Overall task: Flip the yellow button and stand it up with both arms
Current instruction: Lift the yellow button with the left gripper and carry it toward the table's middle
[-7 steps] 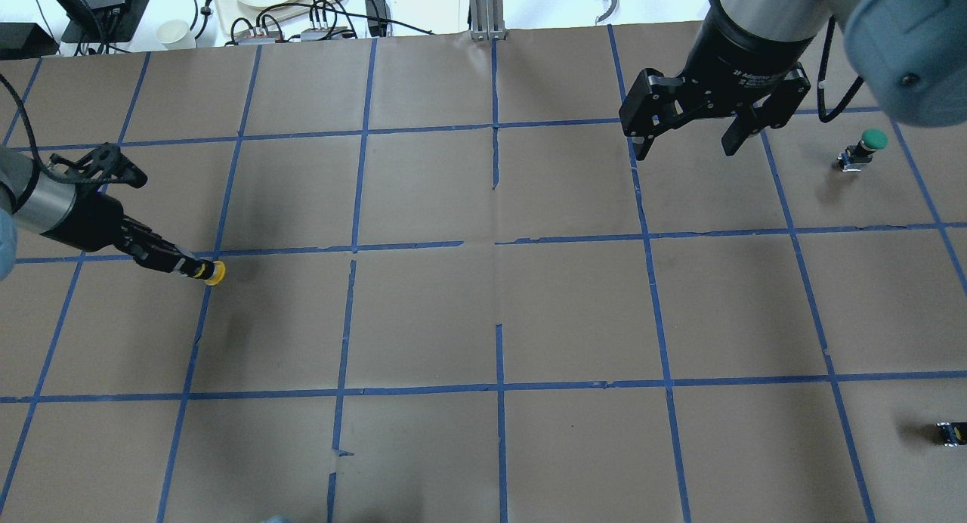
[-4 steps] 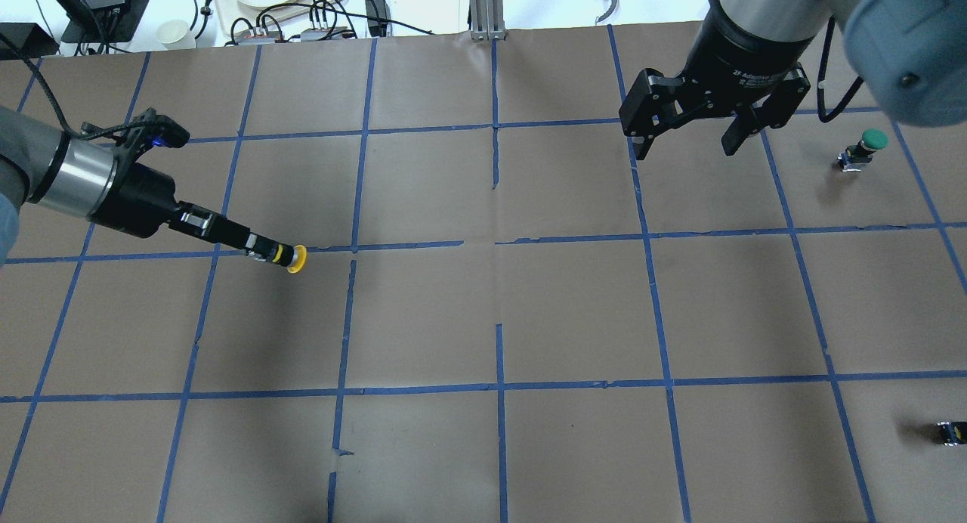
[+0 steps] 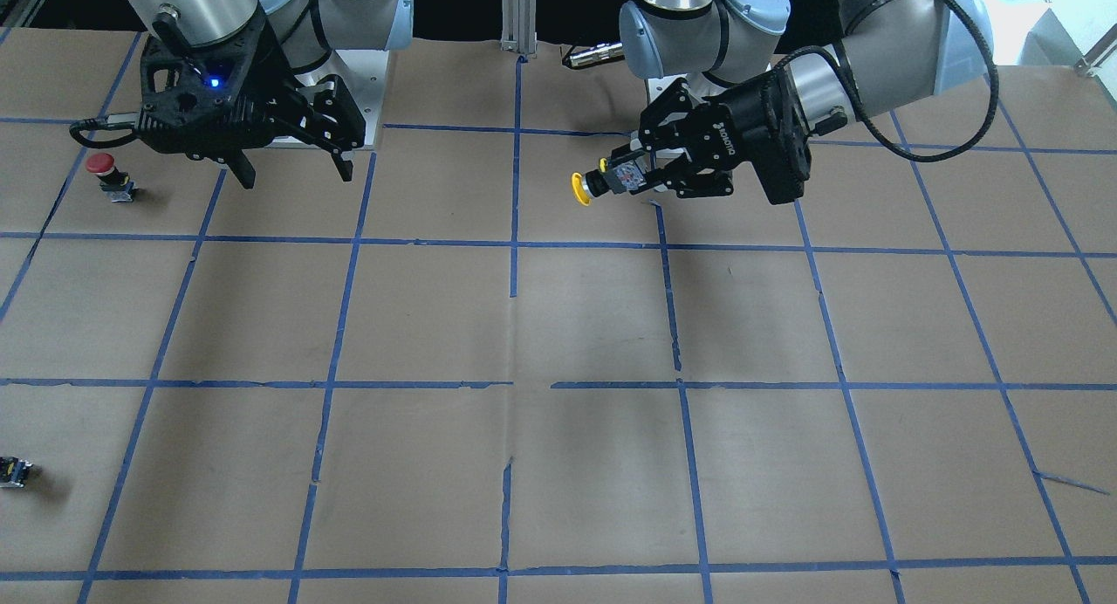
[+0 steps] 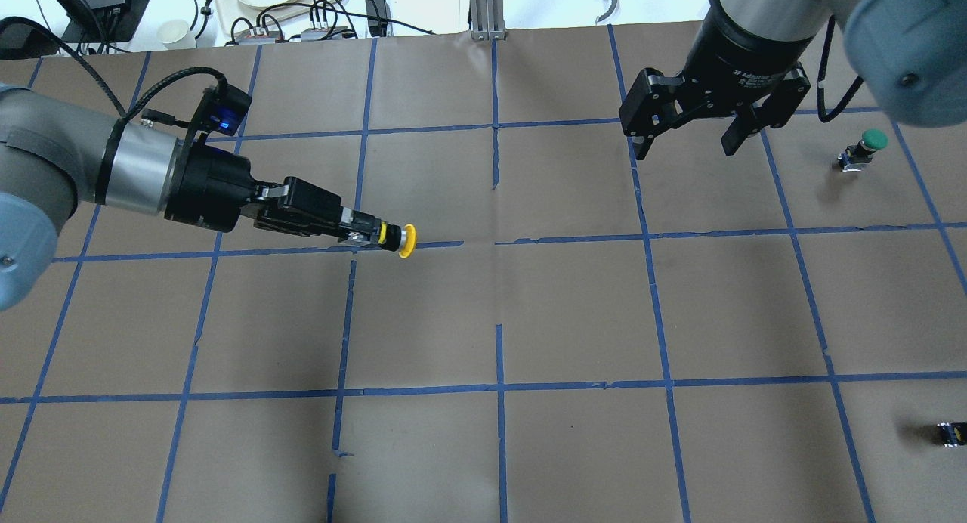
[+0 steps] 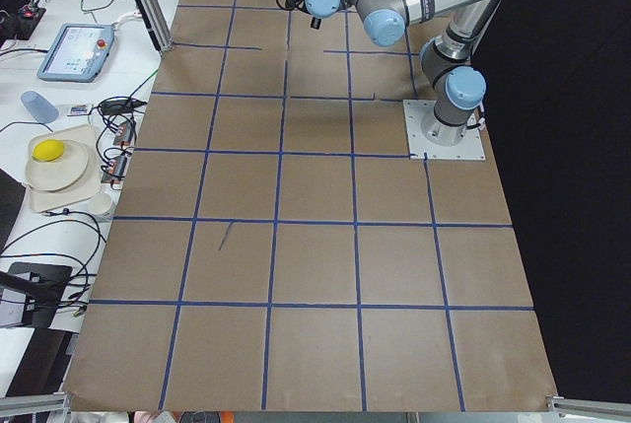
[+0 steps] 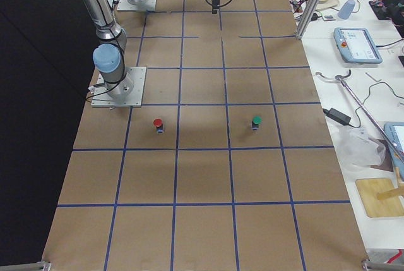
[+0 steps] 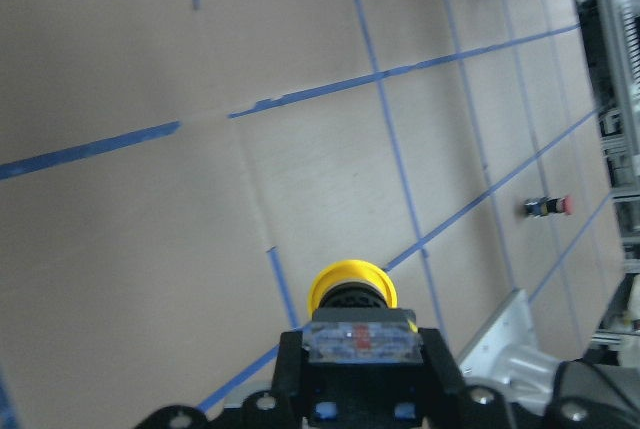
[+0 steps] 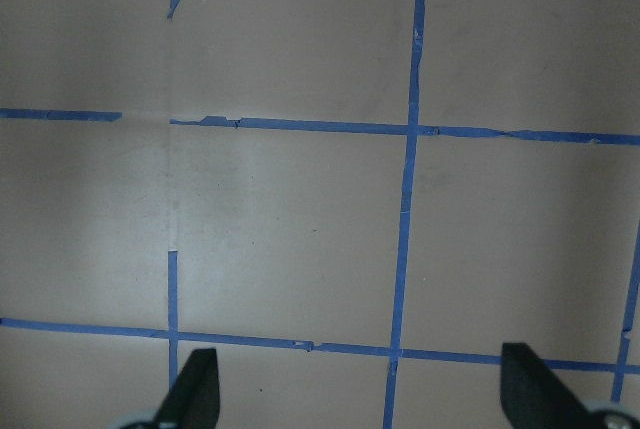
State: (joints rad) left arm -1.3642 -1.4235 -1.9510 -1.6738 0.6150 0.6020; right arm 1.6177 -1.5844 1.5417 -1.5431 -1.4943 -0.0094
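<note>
Two arms work at the bench [image 4: 574, 311], and only one of them holds something. The left arm [image 4: 143, 168] reaches out nearly flat toward the middle. The left jaws are shut tight on the yellow button [image 4: 396, 239]. They pinch it by the grey block at its back end. The button lies sideways and seems to hang well above the brown paper. Its round yellow cap pokes out in front, toward the side where the other arm is.

The right arm [image 4: 755, 24] hangs over the far part of the bench, well apart from the button. The right jaws point down and are spread wide, with nothing between them but bare paper.

I think the button is a small, light, hard thing. It will not bend or squash, so a firm pinch should do it no harm. The cap is smooth and round, so I would guess it slips easily. The black neck just behind the cap looks like the best place for a second hold, since it is free and the back end is taken. That would leave the grey block bare to go down on the paper. The foot is small and the cap is wide, so the button may tip over if it is let go crooked.

A green button [image 4: 865, 146] stands near the right arm, and a red button [image 3: 106, 173] stands on that side too. Neither is the one to move.
</note>
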